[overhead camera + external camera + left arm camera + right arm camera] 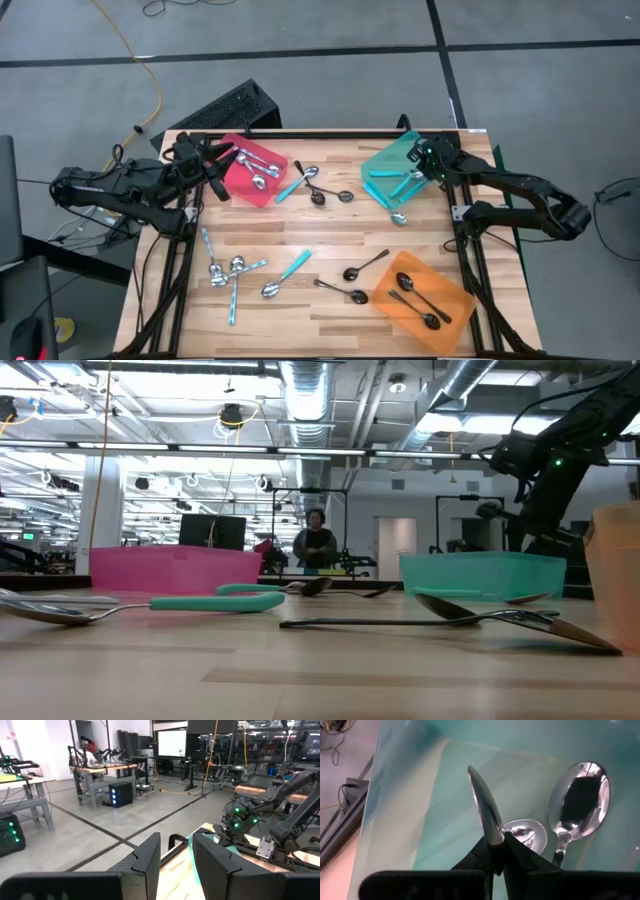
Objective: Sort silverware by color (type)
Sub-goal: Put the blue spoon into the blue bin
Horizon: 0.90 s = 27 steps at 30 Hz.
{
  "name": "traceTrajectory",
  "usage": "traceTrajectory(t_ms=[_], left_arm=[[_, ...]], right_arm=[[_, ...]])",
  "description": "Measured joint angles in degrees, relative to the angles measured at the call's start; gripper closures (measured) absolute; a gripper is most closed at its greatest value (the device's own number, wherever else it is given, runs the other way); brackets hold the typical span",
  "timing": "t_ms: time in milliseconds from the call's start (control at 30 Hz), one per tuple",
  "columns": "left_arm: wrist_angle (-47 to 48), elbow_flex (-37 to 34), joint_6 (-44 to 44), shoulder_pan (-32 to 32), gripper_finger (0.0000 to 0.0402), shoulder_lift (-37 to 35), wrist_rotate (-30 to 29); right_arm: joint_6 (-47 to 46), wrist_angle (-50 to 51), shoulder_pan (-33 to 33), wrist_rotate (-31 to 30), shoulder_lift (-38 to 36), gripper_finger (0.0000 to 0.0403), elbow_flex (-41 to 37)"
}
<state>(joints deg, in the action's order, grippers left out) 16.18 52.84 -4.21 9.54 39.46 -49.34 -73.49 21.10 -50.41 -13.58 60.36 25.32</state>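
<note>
right gripper (496, 851) pinches a spoon (487, 817) edge-on above the teal tray (420, 805); thin grip, so it might twist loose. left gripper (175, 857) waits, spread.

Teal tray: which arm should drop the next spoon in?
Right. The right hand is shut on a spoon, directly above the teal tray, where other spoons lie. The left hand hovers by the red tray, holding nothing.
</note>
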Motion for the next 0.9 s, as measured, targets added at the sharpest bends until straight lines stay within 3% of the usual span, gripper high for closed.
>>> traceTrajectory(t_ms=[300,900], left_arm=[[1.64,0.0,0.66,0.0,0.0301,-0.13,0.02],[4.22,0.02,1.53,0.02,0.0301,-0.13,0.07]], right_arm=[[-3.97,1.36,0.0,-2.37,0.45,0.036,0.0],[-4.29,-1.42,0.13,-3.78,10.26,0.036,3.37]])
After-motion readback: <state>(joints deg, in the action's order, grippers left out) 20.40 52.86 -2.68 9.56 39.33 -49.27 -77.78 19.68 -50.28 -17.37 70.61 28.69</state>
